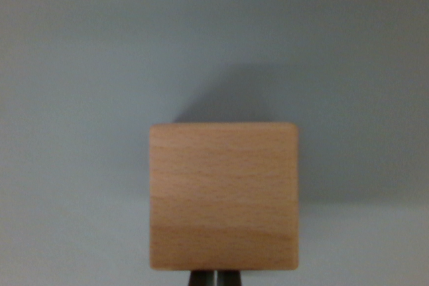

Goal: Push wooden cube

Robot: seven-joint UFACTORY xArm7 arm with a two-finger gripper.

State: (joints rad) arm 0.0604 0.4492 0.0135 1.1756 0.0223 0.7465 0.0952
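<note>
Closed fingertips of the gripper [214,278] were seen at the bottom edge of the wrist view, pressed together with nothing held, just behind the wooden cube [223,196]. Whether they touched it could not be told. On the plain grey desk [80,65] the cube sat square, no desk edge visible. An off-centre push would likely have spun the cube aside.

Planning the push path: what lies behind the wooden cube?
Beyond the wooden cube only bare grey surface and the cube's shadow show. The strip directly behind it is visible.
</note>
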